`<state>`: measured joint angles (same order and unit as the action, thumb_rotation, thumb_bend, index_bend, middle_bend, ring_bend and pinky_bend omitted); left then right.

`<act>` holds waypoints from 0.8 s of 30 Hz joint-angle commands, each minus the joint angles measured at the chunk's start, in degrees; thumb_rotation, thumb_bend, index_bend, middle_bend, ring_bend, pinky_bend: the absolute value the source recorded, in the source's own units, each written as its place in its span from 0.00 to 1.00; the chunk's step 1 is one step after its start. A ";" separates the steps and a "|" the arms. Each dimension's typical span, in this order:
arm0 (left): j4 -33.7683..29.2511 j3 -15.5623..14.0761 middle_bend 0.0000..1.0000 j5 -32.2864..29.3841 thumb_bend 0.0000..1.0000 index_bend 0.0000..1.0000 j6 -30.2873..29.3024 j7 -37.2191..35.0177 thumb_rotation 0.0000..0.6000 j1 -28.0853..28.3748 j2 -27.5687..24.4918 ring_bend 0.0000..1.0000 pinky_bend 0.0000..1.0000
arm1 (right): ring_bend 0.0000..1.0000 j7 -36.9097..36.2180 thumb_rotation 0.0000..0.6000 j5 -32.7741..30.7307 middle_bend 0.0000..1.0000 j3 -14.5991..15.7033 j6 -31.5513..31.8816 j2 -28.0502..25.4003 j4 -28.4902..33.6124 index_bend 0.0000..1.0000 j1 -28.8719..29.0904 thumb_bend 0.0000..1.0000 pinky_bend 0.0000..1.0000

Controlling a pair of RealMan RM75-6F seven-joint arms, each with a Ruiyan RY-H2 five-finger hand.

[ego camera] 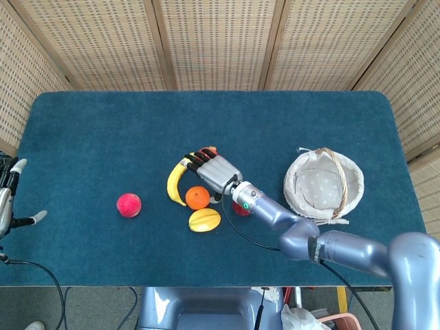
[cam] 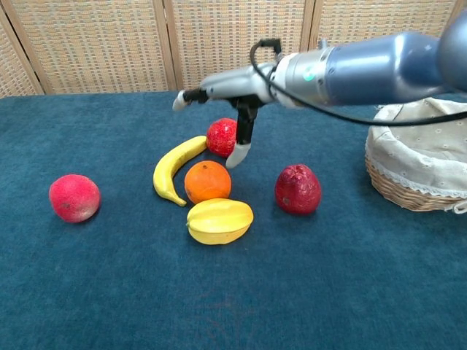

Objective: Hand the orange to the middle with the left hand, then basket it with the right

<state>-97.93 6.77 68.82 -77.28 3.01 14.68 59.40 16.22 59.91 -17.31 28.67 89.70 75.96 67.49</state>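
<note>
Above the orange [cam: 207,181], right hand [ego camera: 214,172] flat, fingers spread, empty.

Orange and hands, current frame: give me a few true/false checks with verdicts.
1. The orange lies on the table, held by no hand. True.
2. The right hand is above the fruit cluster, fingers spread, holding nothing. True.
3. The orange is in the basket. False: it sits between the banana and the yellow star-shaped fruit; the basket shows only its liner.
4. The left hand is reaching over the orange. False: it is at the table's left edge, far from the fruit.
5. The pink-red fruit lies alone, left of the cluster. True.
</note>
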 commanded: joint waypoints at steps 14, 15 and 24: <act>0.35 1.10 0.00 -0.73 0.00 0.00 1.32 0.29 1.00 0.02 0.43 0.00 0.00 | 0.11 2.59 1.00 -2.30 0.21 6.52 0.12 10.09 -11.32 0.20 4.70 0.08 0.16; 0.38 1.15 0.00 -0.73 0.00 0.00 1.39 0.25 1.00 0.00 0.42 0.00 0.00 | 0.17 2.64 1.00 -2.12 0.26 6.72 0.32 10.35 -11.65 0.25 4.71 0.11 0.20; 0.38 1.42 0.00 -0.31 0.00 0.00 1.67 -0.19 1.00 -0.20 0.21 0.00 0.00 | 0.39 -2.18 1.00 4.72 0.49 5.09 8.66 10.51 -10.37 0.48 2.24 0.34 0.47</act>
<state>-97.51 8.17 68.45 -75.57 2.84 14.52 59.64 16.08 62.27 -11.25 34.91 101.39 63.68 70.80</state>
